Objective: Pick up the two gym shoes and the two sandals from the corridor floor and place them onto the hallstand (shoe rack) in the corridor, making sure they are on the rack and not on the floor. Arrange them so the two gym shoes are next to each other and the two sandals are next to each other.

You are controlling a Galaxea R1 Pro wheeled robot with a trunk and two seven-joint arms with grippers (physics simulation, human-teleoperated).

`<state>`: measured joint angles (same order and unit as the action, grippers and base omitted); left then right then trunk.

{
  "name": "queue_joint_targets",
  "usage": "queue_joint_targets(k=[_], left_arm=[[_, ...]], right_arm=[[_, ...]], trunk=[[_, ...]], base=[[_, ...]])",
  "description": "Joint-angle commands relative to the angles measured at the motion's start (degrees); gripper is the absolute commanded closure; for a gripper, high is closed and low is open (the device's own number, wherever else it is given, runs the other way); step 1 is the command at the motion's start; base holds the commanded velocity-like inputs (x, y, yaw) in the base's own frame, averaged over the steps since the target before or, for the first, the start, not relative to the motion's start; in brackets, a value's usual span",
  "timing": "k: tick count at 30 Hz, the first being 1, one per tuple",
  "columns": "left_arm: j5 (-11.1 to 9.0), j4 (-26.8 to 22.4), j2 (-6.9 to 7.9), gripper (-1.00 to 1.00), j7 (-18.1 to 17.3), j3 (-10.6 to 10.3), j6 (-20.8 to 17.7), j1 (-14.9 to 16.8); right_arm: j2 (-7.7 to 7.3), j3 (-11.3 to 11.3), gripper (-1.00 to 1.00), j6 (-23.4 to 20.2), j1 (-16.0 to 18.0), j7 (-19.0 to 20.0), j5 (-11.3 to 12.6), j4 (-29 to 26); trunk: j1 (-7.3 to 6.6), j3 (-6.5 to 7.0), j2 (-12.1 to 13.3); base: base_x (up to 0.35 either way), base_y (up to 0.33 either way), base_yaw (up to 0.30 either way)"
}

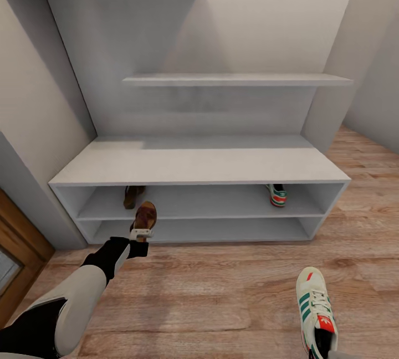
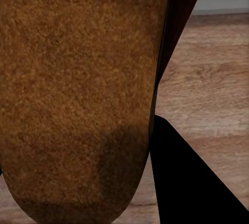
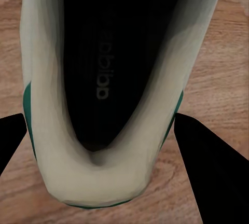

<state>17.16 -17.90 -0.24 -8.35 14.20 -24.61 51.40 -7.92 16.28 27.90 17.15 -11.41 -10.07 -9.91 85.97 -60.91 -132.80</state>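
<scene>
Nearest, at 5 o'clock in the head view: second gym shoe (image 1: 316, 309) gripped at the heel by the right end effector (image 3: 104, 130) — dark fingers (image 3: 207, 156) on both sides of the heel collar, toe pointing toward the rack, clear of the corridor floor (image 1: 221, 292) as far as I can tell. Heel grip keeps the toe free to go in first.

7 o'clock: left end effector (image 1: 141, 234) closed on a sandal (image 1: 145, 217), toe forward, at the front edge of the hallstand's (image 1: 199, 168) upper open shelf. Its mate (image 1: 133, 195) sits just behind, deeper on that shelf — so this one goes beside it.

Farther, 4 o'clock: first gym shoe (image 1: 277, 195) on the same shelf, right end, well apart from the sandals. That leaves room for the held shoe alongside.
</scene>
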Motion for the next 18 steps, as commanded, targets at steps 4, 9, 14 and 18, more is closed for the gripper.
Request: queue_joint_targets(k=[4, 9, 14, 18], left_arm=[[0.73, -0.12, -0.03, 1.0, -0.45, 0.51, -0.27, 0.01], [0.69, -0.12, 0.03, 1.0, -0.37, 0.66, -0.26, 0.01], [0.69, -0.08, 0.05, 1.0, -0.27, 0.74, -0.16, 0.01], [0.69, -0.1, 0.06, 1.0, -0.26, 0.81, -0.07, 0.01]], right_arm=[[0.01, 0.27, 1.0, 0.14, 0.05, -0.28, -0.57, 0.07], [0.01, 0.26, 1.0, 0.14, 0.06, -0.28, -0.56, 0.14], [0.01, 0.25, 1.0, 0.14, 0.06, -0.28, -0.58, 0.16], [0.01, 0.25, 1.0, 0.14, 0.02, -0.28, -0.59, 0.17]], trunk=[[-0.01, -0.05, -0.02], [-0.01, -0.05, -0.02], [-0.01, -0.05, -0.02], [-0.01, -0.05, -0.02]], base=[[0.075, 0.0, 0.0], [0.197, 0.0, 0.0], [0.027, 0.0, 0.0], [0.131, 0.0, 0.0]])
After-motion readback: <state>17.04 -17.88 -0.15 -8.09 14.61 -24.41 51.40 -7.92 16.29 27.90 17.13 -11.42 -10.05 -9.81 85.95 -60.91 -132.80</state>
